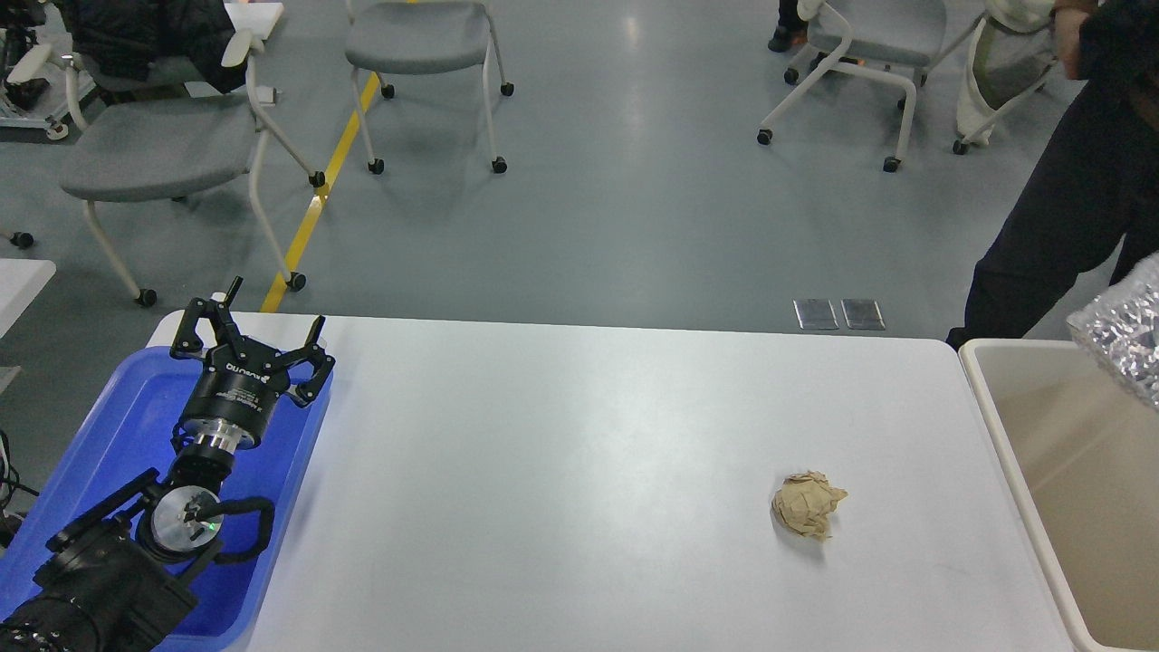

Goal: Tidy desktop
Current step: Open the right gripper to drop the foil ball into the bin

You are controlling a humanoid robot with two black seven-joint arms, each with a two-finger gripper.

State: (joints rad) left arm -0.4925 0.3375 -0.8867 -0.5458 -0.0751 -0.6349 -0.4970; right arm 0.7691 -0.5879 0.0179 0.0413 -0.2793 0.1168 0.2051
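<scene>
The white desktop (579, 435) carries one crumpled brown paper ball (808, 505) at its right middle. My left gripper (256, 328) is open and empty, held over the far right corner of the blue tray (100, 435) at the left. A crumpled silver foil bag (1123, 342) hangs at the right frame edge, above the beige bin (1059, 471). What holds the foil is cut off by the frame edge; my right gripper does not show.
A person in dark clothes (1059, 208) stands just behind the bin at the far right. Grey wheeled chairs (154, 145) stand on the floor beyond the table. Another white table corner (18, 281) lies at the far left.
</scene>
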